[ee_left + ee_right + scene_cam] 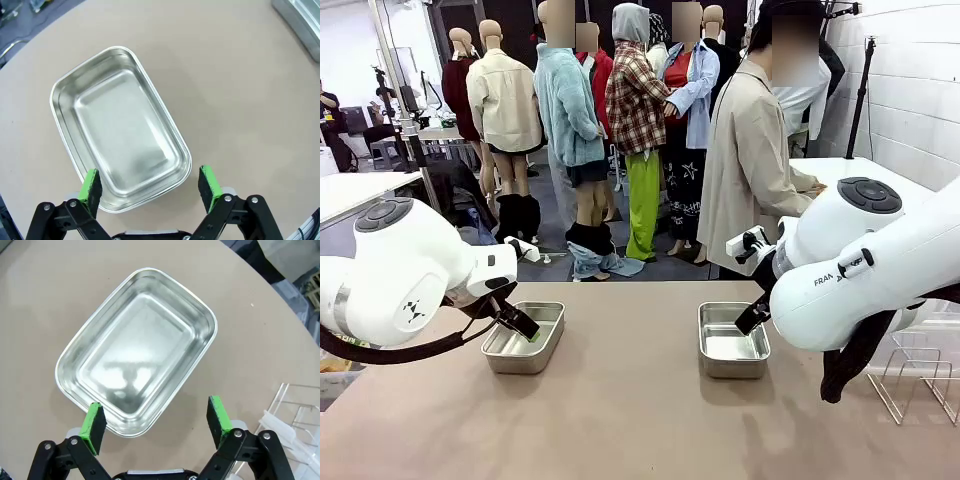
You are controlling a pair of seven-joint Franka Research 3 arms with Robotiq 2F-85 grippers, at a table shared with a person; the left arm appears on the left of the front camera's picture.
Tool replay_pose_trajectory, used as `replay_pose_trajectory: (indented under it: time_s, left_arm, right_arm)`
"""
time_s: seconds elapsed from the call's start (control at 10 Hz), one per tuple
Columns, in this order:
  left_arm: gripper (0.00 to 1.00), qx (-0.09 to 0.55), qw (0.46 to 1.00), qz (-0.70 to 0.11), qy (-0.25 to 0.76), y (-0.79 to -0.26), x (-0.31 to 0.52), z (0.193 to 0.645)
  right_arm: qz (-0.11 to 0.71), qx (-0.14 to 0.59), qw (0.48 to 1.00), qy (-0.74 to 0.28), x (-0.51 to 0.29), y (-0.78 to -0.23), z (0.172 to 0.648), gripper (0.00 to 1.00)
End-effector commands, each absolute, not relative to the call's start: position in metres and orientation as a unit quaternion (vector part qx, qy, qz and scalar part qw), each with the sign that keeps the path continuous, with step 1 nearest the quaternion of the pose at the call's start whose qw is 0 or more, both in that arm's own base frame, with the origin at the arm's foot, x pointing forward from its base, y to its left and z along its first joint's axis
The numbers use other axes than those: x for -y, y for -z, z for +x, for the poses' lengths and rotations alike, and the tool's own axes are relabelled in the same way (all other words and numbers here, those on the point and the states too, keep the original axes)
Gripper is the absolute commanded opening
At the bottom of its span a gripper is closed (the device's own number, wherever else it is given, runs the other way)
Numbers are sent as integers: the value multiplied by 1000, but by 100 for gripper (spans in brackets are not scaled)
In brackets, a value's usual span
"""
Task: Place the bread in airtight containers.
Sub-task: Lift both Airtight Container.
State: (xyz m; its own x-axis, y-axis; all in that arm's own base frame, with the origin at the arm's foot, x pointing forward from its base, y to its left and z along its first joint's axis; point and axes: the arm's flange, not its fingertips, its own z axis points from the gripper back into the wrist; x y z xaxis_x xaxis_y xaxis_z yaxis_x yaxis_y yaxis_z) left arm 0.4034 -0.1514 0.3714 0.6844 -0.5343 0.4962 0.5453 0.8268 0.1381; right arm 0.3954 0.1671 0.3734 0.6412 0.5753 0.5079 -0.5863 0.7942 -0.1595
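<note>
Two empty stainless-steel containers sit on the tan table: the left container (pixel 525 338) (pixel 120 125) and the right container (pixel 731 342) (pixel 137 347). Neither has a lid on it. My left gripper (pixel 523 328) (pixel 150 184) hangs open just above the left tin, its green pads (pixel 90 186) spanning the tin's near end. Over the right tin's near edge hovers my right gripper (pixel 752 318) (pixel 157 421), also open, holding nothing. The bread is out of view.
A person in a beige coat (pixel 750 160) stands at the far side, turned toward a white side table (pixel 840 170). A clear wire rack (pixel 910 385) (pixel 295 410) stands at the right edge of the table. Part of the other tin (pixel 300 20) shows in the left wrist view.
</note>
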Motion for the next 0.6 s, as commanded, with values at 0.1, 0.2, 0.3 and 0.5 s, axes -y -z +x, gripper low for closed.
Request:
replay_pose_trajectory:
  time_s: [0.1, 0.2, 0.3, 0.5]
  left_arm:
    - [100, 267, 918, -10, 294, -371, 151, 403]
    - [100, 267, 918, -10, 294, -371, 151, 403]
    - [100, 267, 918, -10, 294, -371, 151, 403]
    - [100, 267, 918, -10, 294, -371, 151, 403]
  right_arm:
    - [10, 277, 906, -321, -167, -373, 395, 100]
    - [10, 277, 906, -321, -167, -373, 395, 100]
    - [10, 277, 906, -321, -167, -373, 395, 100]
    - [10, 277, 906, -321, -167, -373, 395, 100]
